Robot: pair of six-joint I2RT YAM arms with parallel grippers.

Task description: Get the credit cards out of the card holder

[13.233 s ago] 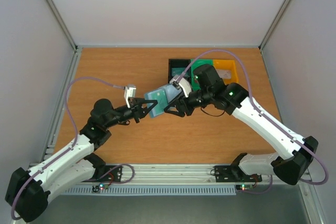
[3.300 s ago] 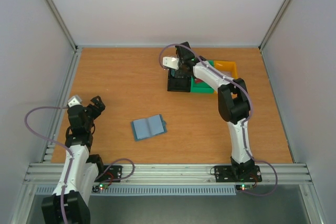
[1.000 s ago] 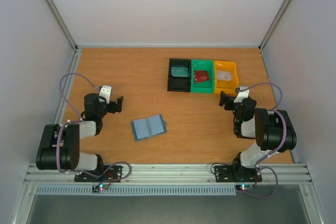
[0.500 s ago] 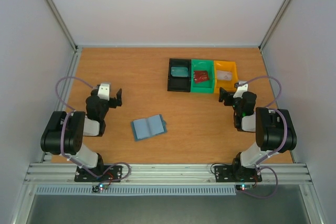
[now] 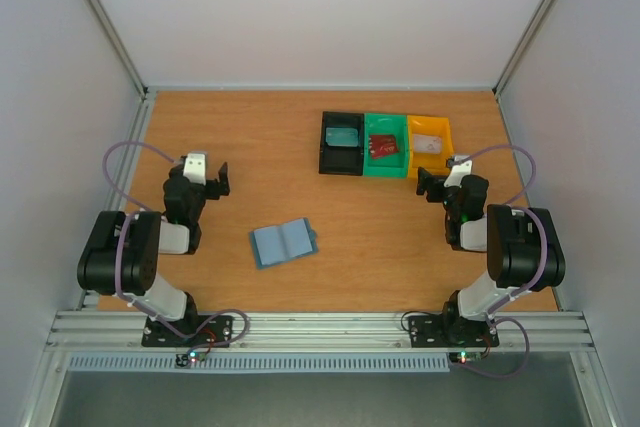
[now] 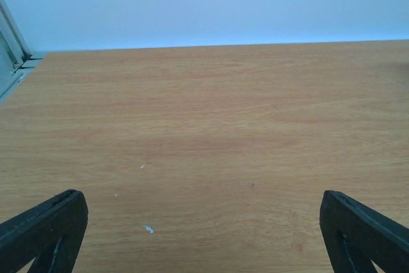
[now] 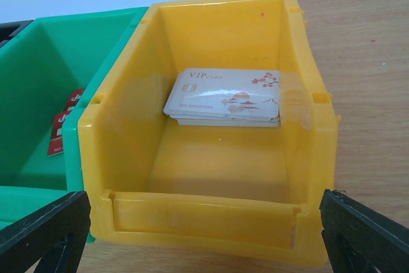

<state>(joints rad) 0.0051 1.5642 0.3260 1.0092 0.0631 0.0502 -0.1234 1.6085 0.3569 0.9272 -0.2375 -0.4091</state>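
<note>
The blue-grey card holder (image 5: 283,242) lies open and flat in the middle of the table, with nothing touching it. Red credit cards (image 5: 383,144) (image 7: 67,121) rest in the green bin (image 5: 386,169). My left gripper (image 5: 221,180) (image 6: 204,225) is pulled back to the left of the holder, open over bare wood. On the right, my right gripper (image 5: 430,185) (image 7: 204,231) is open too, its fingertips (image 7: 45,231) either side of the yellow bin's (image 7: 198,218) near wall without touching it. Neither gripper holds anything.
Three bins stand in a row at the back right: black (image 5: 341,166) with a teal card (image 5: 342,136), green (image 7: 38,49), and yellow (image 5: 430,120) with a small stack of white VIP cards (image 7: 223,97). Metal frame rails run along the table's left edge (image 6: 13,71).
The left gripper has drawn back a long way to the left. The right gripper has moved down and well across toward the yellow bin. The card holder was held up between both grippers and now lies on the table.
</note>
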